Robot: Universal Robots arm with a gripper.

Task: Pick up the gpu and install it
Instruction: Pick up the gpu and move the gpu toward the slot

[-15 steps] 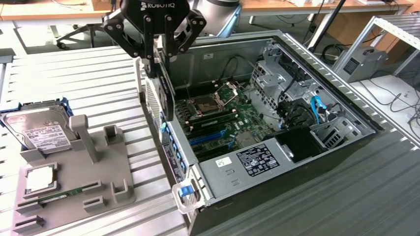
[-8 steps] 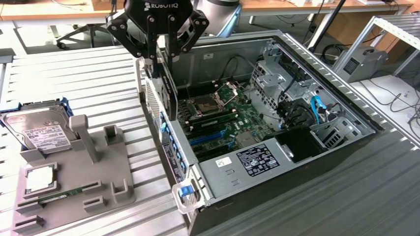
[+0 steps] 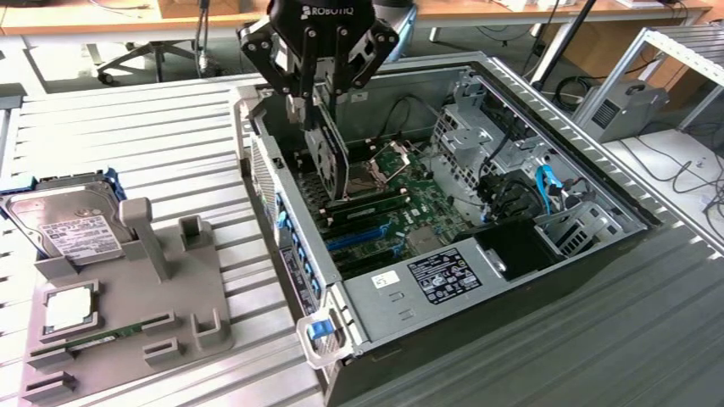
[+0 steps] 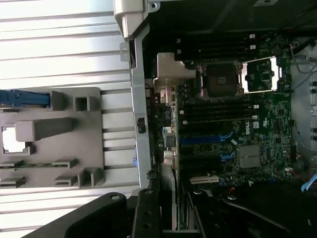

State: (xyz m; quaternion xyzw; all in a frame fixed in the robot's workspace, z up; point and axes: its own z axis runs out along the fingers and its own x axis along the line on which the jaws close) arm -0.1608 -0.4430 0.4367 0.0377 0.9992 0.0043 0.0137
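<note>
The gripper (image 3: 314, 114) is clamped on the top edge of the gpu (image 3: 332, 161), which hangs upright over the motherboard (image 3: 436, 208) inside the open computer case (image 3: 374, 297); the card looks light, stiff and fragile, best held by its bare edges.

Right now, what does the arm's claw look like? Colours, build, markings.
Black claw with two fingers built from angular bar links that meet at pinned joints. White ROBOTIQ lettering runs across the body above the fingers. In the wrist view the finger links are matte black with small round screw heads.
</note>
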